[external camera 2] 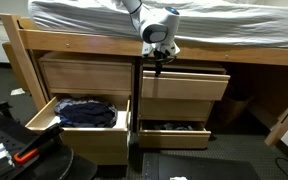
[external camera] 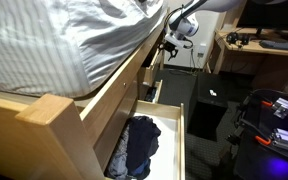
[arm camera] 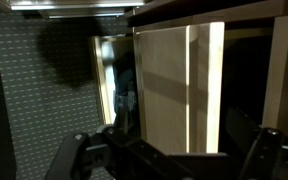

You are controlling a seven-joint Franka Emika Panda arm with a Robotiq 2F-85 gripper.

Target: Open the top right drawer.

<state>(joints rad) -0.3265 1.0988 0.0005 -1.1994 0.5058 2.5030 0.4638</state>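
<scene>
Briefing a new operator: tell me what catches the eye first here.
The gripper hangs at an upper corner of the top right drawer, just under the striped mattress. Lower in an exterior view, a long drawer stands pulled out, dark blue clothes inside.

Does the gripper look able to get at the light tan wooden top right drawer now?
Likely yes: the gripper hangs at the upper corner of the top right drawer, with nothing between them.

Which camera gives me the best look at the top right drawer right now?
An exterior view: the drawer shows its whole front, slightly out, with the gripper at its top left corner. In an exterior view along the bed, only its edge shows. The wrist view gives a dim close-up of wood.
</scene>
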